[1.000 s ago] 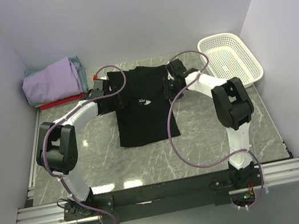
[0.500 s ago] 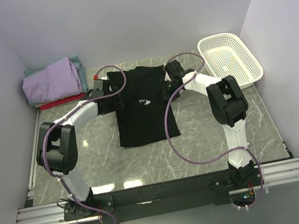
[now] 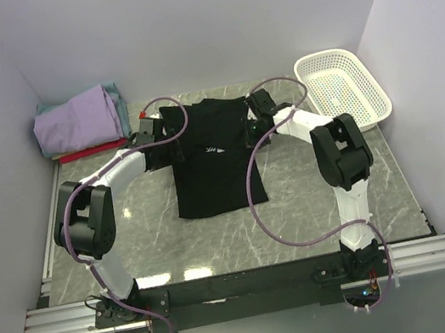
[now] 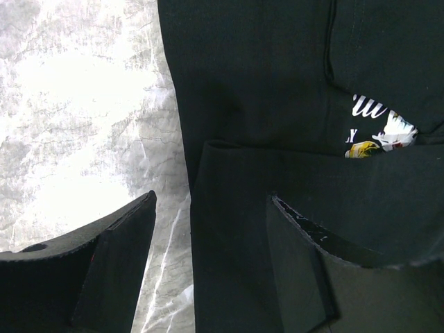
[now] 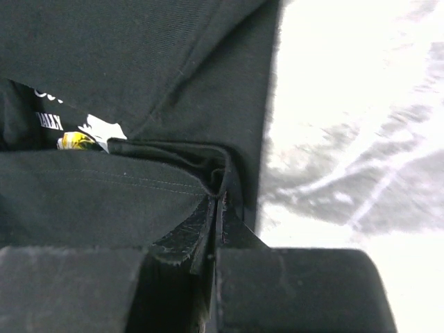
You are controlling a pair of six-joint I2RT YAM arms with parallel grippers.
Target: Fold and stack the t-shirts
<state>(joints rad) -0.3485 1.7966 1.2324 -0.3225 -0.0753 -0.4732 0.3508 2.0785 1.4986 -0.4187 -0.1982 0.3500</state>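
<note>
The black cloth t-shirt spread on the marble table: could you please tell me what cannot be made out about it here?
- Chest print: left wrist view, a folded flap of the black cloth t-shirt covers most of it; overhead, too small.
- Layers pinched by the right end effector: right wrist view, hidden between its shut fingers.
- Left end effector contact with it: unclear, left wrist view.

The black t-shirt (image 3: 212, 155) is plain black, except for a small print (image 4: 395, 130) on the chest with white letters and some white and yellow. In the stack at the far left, the lavender t-shirt (image 3: 76, 119) lies on top, a teal t-shirt (image 3: 112, 89) shows at its edge and a red t-shirt (image 3: 92, 150) shows below. The table (image 3: 297, 196) is grey marble with pale veins, the mesh basket (image 3: 345, 89) is white, and the arms (image 3: 123, 165) are white with black joints and purple cables (image 3: 252, 187).
</note>
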